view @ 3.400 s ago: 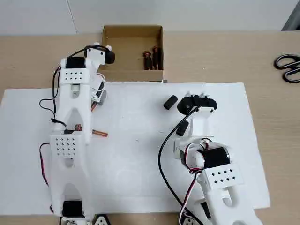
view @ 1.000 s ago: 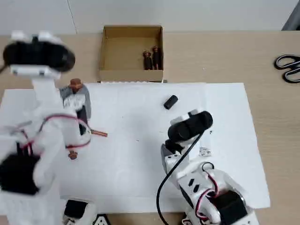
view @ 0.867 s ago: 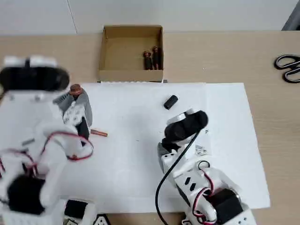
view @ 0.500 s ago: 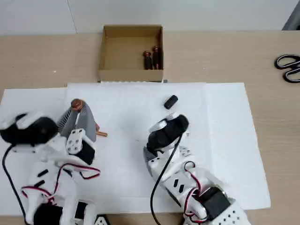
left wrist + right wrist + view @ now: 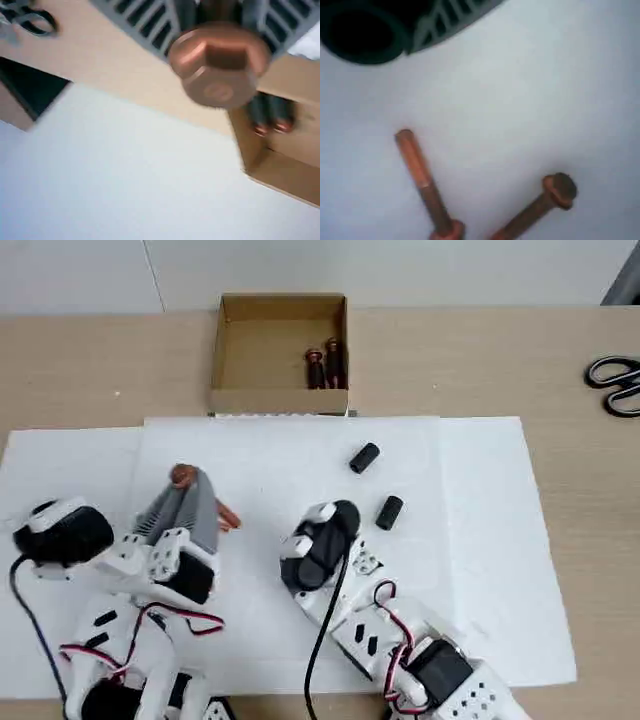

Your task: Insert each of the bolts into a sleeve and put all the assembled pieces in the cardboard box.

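Left gripper (image 5: 186,490) clamps copper hex-head bolt (image 5: 218,65); right gripper (image 5: 395,35) clamps black cylindrical sleeve (image 5: 360,30), both well apart from brown cardboard box (image 5: 278,400).

The right gripper (image 5: 395,27) holds a black sleeve (image 5: 360,32), its hollow end facing the camera and its side against a grey ribbed finger (image 5: 455,17). Out ahead of the gripper, well apart from it, two copper bolts lie on the white sheet (image 5: 535,85). One bolt (image 5: 422,182) points its shaft tip toward the gripper. The other bolt (image 5: 542,202) turns its hex head that way. The two draw together farther from the gripper.
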Robot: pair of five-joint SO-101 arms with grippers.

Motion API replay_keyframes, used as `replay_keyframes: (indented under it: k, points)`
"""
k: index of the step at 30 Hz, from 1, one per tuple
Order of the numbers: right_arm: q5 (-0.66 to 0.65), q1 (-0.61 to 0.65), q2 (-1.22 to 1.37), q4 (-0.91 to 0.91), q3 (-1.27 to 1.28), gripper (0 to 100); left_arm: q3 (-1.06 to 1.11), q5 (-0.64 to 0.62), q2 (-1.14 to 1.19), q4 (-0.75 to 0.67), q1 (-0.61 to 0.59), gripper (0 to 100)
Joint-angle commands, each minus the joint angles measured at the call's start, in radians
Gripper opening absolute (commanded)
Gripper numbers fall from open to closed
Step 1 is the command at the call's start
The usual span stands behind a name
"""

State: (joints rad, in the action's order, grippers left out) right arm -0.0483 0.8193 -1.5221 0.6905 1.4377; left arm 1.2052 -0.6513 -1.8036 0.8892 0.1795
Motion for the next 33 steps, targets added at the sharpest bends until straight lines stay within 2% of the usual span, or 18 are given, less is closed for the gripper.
replay_keyframes:
  k: [1,7,14,21,33]
  points:
    - [-0.015,0.053,-0.008,-0.028,-0.006,0.2,-0.002,-0.012,-0.006,-0.017,0.041,1]
    - [-0.015,0.064,-0.012,-0.045,-0.015,0.2,-0.002,-0.011,0.025,-0.015,0.049,1]
    - [-0.017,0.064,-0.008,-0.070,-0.046,0.2,0.028,-0.011,0.041,0.006,0.147,1]
    - [-0.017,0.062,-0.012,-0.076,-0.046,0.2,0.030,-0.009,0.043,0.052,0.152,1]
    - [-0.041,0.064,-0.004,-0.076,-0.106,0.2,0.067,-0.009,0.043,0.048,0.167,1]
